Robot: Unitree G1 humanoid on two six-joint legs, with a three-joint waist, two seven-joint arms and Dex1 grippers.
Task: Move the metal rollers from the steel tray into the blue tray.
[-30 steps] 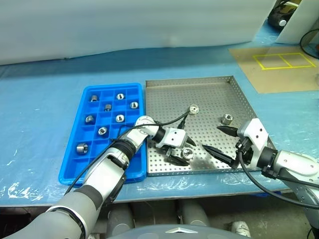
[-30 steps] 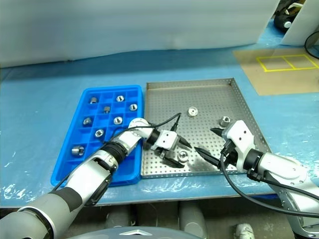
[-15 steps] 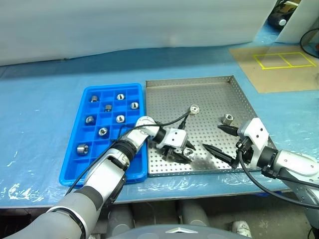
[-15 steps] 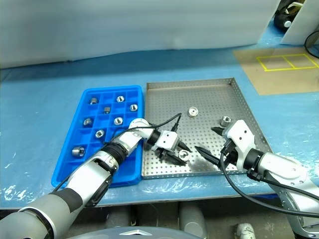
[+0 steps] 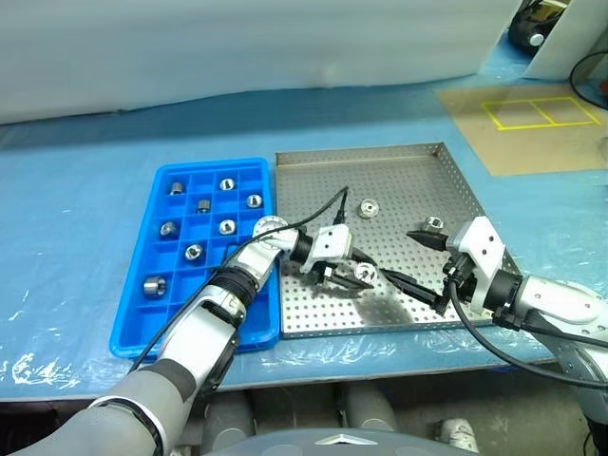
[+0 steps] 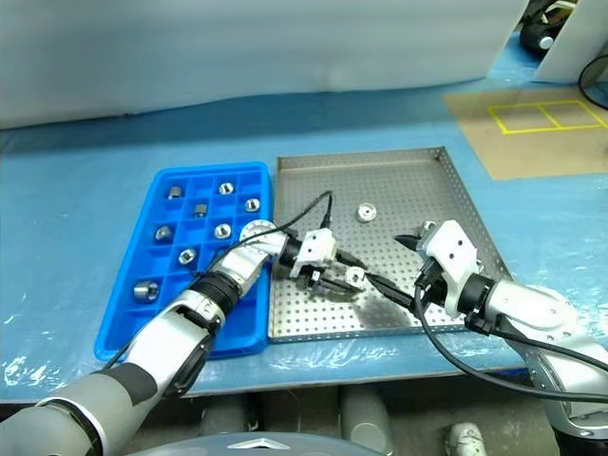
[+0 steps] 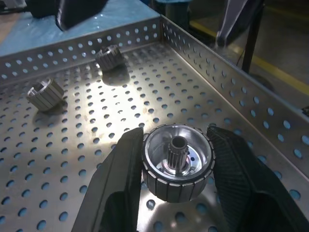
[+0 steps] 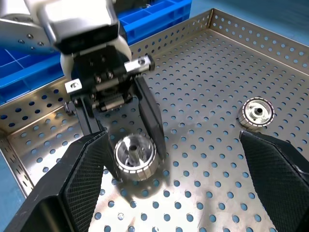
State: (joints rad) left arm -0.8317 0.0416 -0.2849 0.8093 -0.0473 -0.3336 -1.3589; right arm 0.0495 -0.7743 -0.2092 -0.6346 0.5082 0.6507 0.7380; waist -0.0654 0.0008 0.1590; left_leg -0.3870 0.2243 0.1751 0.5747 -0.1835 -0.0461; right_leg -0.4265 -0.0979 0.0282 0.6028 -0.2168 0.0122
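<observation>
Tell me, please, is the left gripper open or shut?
Shut: the left gripper has both fingers pressed on a metal roller.

Tabletop (image 5: 85,190): blue, under clear plastic film. Lying directly on it: blue tray (image 5: 152,313), steel tray (image 5: 456,180) just beside it; tan board (image 5: 503,142) with yellow taped rectangles, far right.
</observation>
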